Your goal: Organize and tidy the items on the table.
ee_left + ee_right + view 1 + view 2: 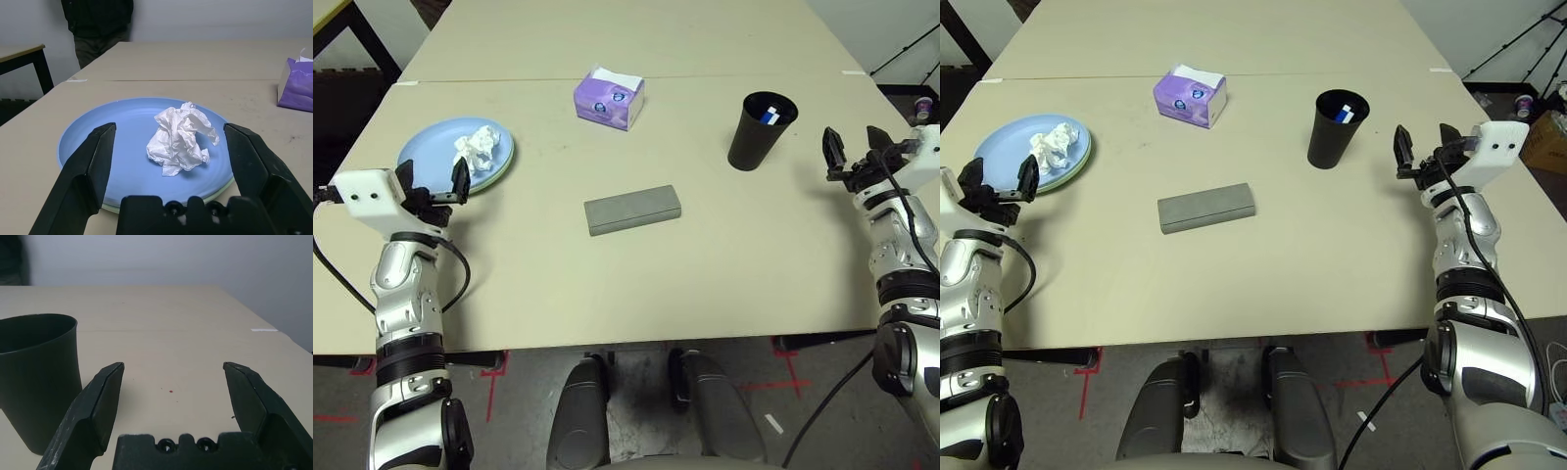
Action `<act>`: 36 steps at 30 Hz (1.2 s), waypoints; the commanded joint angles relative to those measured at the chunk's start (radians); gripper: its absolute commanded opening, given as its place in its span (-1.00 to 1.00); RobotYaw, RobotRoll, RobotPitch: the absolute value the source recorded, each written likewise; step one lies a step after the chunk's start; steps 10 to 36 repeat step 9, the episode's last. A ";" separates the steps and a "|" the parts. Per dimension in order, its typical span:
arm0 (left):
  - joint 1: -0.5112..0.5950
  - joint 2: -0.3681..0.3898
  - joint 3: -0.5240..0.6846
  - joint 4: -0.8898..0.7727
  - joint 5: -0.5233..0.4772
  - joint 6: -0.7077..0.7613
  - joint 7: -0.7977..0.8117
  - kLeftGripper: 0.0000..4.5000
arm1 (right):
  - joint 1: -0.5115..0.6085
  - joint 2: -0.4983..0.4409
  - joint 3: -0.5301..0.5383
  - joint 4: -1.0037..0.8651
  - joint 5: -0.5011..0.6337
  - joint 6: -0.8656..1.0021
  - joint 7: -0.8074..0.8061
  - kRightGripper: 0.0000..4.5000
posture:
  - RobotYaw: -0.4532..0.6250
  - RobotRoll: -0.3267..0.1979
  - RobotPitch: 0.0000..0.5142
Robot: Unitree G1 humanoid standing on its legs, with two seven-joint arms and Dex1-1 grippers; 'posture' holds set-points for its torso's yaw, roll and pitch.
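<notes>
beige table [724, 264] seen from above. at left, blue plate [435, 147] stacked on green plate [501, 168], crumpled tissue [476, 149] on top; left gripper [433, 184] spread wide just beside. grey case [632, 210] mid-table. purple tissue box [608, 98] farther back. right gripper [859, 152] spread wide, empty, near black cup [760, 129].

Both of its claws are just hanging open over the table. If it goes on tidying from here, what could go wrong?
The crumpled tissue lies loose on the blue plate, right in front of the open left gripper; it is light, so a nudge or tilted plate could send it off. The black cup stands upright close beside the open right gripper, with something white and blue inside; a sideways brush might tip it. The grey case sits mid-table, apart from both arms.
</notes>
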 commanded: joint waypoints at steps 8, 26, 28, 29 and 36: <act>-0.006 0.008 0.002 0.031 -0.005 -0.024 0.006 1.00 | 0.038 -0.008 -0.018 -0.021 0.011 -0.006 -0.019 0.99 | -0.22 0.25 -0.44; -0.007 0.008 0.001 0.032 -0.005 -0.024 0.005 1.00 | 0.038 -0.009 -0.018 -0.021 0.011 -0.006 -0.020 0.99 | -0.22 0.25 -0.44; -0.007 0.008 0.001 0.032 -0.005 -0.024 0.005 1.00 | 0.038 -0.009 -0.018 -0.021 0.011 -0.006 -0.020 0.99 | -0.22 0.25 -0.44; -0.007 0.008 0.001 0.032 -0.005 -0.024 0.005 1.00 | 0.038 -0.009 -0.018 -0.021 0.011 -0.006 -0.020 0.99 | -0.22 0.25 -0.44; -0.007 0.008 0.001 0.032 -0.005 -0.024 0.005 1.00 | 0.038 -0.009 -0.018 -0.021 0.011 -0.006 -0.020 0.99 | -0.22 0.25 -0.44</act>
